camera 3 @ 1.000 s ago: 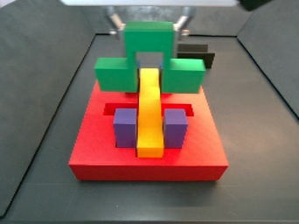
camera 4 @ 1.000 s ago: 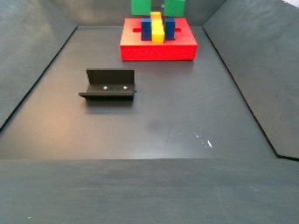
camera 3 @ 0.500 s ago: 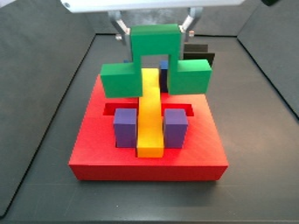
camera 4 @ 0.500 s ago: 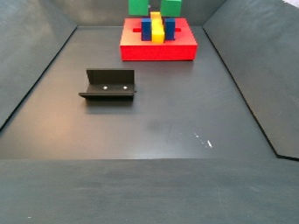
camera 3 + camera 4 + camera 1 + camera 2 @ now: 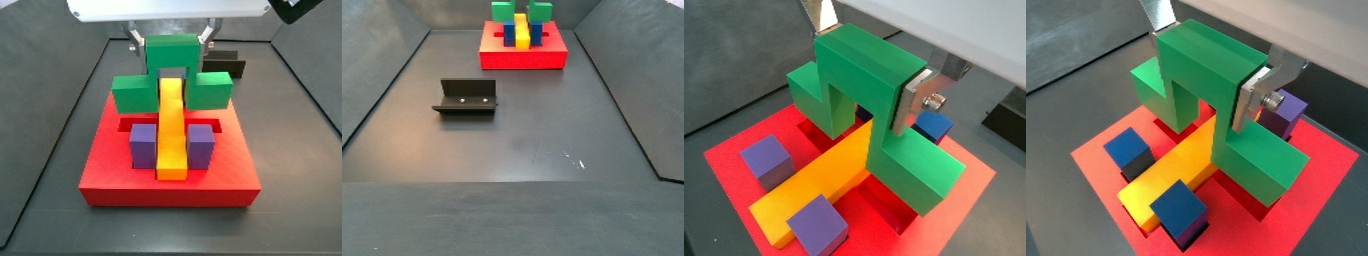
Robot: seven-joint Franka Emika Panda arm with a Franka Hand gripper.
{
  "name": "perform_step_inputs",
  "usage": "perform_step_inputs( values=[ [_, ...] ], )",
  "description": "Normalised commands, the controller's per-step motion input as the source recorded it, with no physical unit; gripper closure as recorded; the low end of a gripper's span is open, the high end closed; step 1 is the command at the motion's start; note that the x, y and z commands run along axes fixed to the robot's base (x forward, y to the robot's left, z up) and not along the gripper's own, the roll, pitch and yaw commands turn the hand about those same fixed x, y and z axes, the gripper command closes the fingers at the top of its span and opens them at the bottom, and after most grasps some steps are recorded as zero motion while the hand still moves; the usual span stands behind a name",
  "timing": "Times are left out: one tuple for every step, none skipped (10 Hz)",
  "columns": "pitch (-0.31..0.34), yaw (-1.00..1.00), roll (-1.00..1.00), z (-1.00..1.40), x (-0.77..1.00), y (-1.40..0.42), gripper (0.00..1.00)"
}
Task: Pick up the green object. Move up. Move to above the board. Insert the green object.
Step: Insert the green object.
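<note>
In both wrist views the gripper (image 5: 871,62) clamps the green object (image 5: 871,115) straddling the yellow bar (image 5: 818,185) over the board (image 5: 731,160), so insertion looks underway and calls for straight lowering; in a side view the fixture (image 5: 466,97) sits at nine o'clock on the dark floor (image 5: 529,140).

Dark grey floor (image 5: 516,150), sloped grey walls (image 5: 382,70), the fixture (image 5: 466,97).
</note>
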Motion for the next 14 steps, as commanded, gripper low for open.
perform_step_inputs(
  values=[
    [0.0, 0.0, -0.25, -0.27, -0.14, 0.0, 1.0],
    [0.0, 0.0, -0.36, -0.25, -0.1, 0.0, 1.0],
    [-0.016, 0.0, -0.4, -0.24, 0.0, 0.0, 1.0],
    [-0.007, 0.0, -0.38, -0.23, -0.01, 0.0, 1.0],
    [-0.009, 0.0, -0.37, -0.11, 0.0, 0.0, 1.0],
    [0.0, 0.0, -0.25, 0.0, 0.0, 0.0, 1.0],
    [-0.023, -0.08, -0.02, -0.02, 0.1, 0.0, 1.0],
    [-0.009, -0.18, 0.04, 0.0, 0.19, 0.0, 1.0],
    [0.0, -0.24, 0.14, 0.0, 0.22, 0.0, 1.0],
    [0.0, -0.26, 0.2, 0.0, 0.19, 0.0, 1.0],
    [0.0, -0.25, 0.22, 0.0, 0.17, 0.0, 1.0],
    [0.0, -0.2, 0.2, 0.0, 0.06, 0.0, 1.0],
    [0.0, -0.07, 0.13, -0.15, -0.03, 0.0, 1.0],
    [-0.009, 0.0, 0.1, -0.26, -0.11, 0.0, 1.0]
  ],
)
